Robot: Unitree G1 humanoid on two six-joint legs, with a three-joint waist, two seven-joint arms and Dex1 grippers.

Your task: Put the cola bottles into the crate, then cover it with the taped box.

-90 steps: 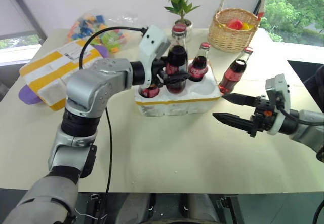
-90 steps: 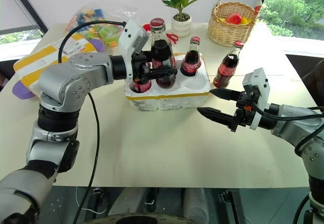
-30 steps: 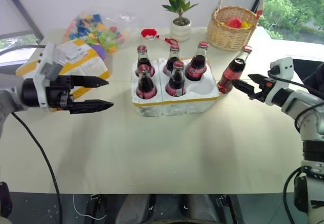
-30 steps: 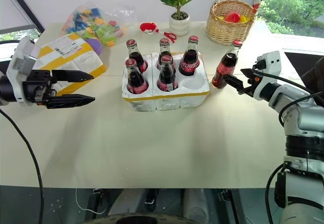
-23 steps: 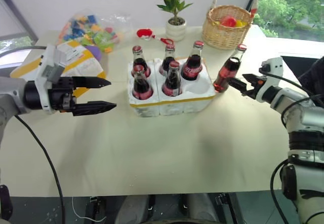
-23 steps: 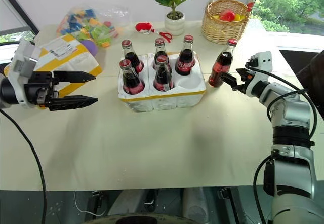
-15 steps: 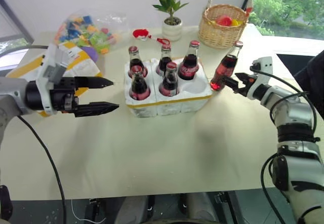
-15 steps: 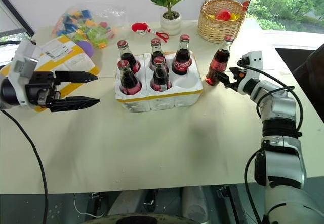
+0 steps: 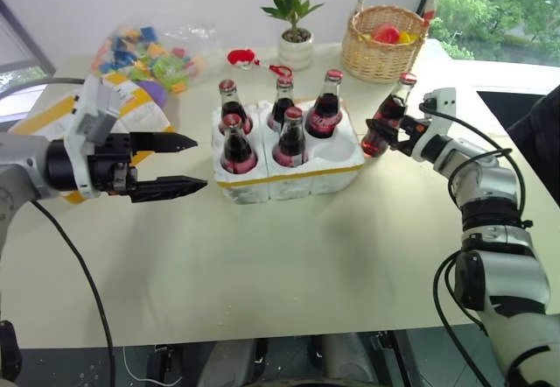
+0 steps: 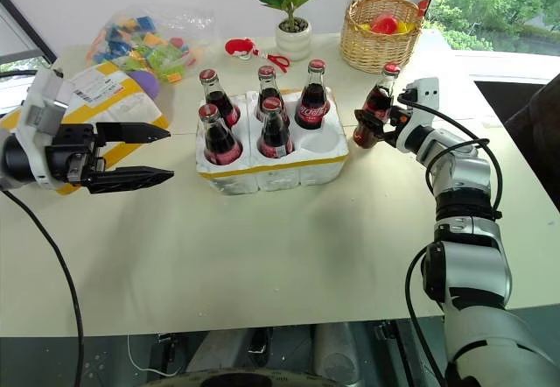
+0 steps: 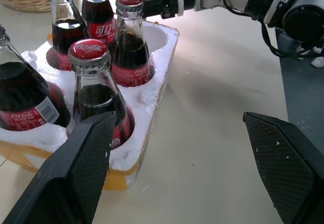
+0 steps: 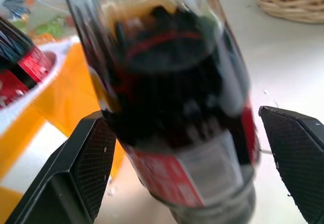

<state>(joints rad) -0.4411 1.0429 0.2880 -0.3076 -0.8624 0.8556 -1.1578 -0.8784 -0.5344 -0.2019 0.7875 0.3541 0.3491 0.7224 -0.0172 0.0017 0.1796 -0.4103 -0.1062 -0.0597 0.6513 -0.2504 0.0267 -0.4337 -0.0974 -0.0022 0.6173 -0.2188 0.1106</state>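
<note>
five cola bottles point(image 10: 262, 129) stand in the crate point(image 10: 271, 164), which sits near the middle of the worktop point(image 10: 262, 256) toward its far edge; the near right well is empty. the sixth bottle point(image 10: 371, 116) stands on the worktop just beside the crate's right end, between the spread fingers of the right gripper point(image 10: 372, 123), not pinched. the left gripper point(image 10: 144, 153) hangs over the left part of the worktop, fingers spread and empty. the taped box point(image 10: 101, 98) lies by the far left corner.
</note>
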